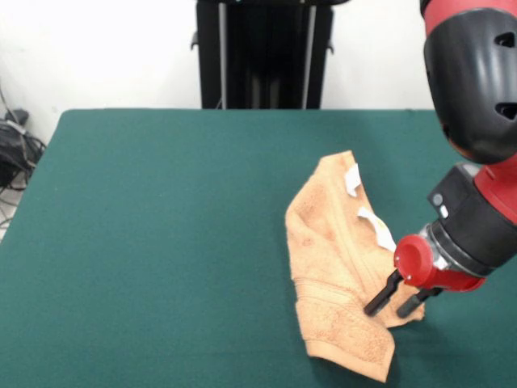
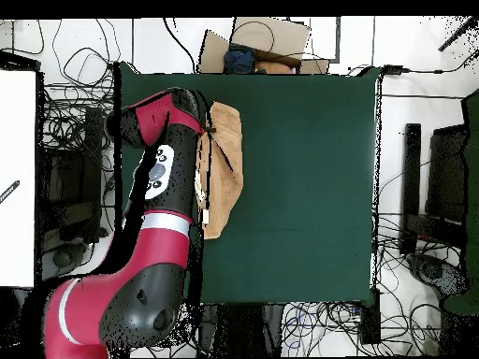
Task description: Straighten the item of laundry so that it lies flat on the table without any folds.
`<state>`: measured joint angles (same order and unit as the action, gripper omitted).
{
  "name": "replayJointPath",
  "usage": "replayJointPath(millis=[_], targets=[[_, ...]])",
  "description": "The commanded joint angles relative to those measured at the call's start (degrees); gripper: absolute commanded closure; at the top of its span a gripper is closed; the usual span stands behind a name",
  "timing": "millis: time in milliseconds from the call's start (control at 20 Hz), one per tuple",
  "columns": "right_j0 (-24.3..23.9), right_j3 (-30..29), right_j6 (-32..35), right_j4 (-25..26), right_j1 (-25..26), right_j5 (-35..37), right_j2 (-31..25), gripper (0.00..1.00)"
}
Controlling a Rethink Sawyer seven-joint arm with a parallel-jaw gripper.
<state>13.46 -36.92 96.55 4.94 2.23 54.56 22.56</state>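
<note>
The peach-orange towel (image 1: 339, 259) lies at the table's right side in the front view, folded over on itself into a long crumpled strip, with two white tags (image 1: 353, 179) showing on its upper layer. My gripper (image 1: 388, 311) hangs low at the towel's near right edge, its two black fingers (image 1: 380, 297) apart, with both over the cloth. It holds nothing that I can see. In the overhead view the towel (image 2: 226, 168) lies just left of the table's middle, and the arm (image 2: 164, 168) hides the gripper. The green table (image 1: 161, 242) is bare elsewhere.
The black pedestal (image 1: 262, 52) stands at the far side. Cables (image 1: 16, 149) lie off the table's left. In the overhead view a cardboard box (image 2: 267, 42) sits beyond the table's top edge and a white panel (image 2: 17, 178) stands at the left.
</note>
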Motion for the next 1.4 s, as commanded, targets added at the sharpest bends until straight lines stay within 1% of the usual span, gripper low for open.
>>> replayJointPath(millis=[50, 950, 1400], targets=[[0.01, -3.41, 15.78, 0.44, 0.53, -0.53, 0.03, 0.0], [-0.56, 0.23, 15.92, -0.34, 1.98, 2.37, 0.25, 0.0], [-0.54, 0.15, 16.02, -0.54, 2.1, 2.14, 0.39, 0.0]])
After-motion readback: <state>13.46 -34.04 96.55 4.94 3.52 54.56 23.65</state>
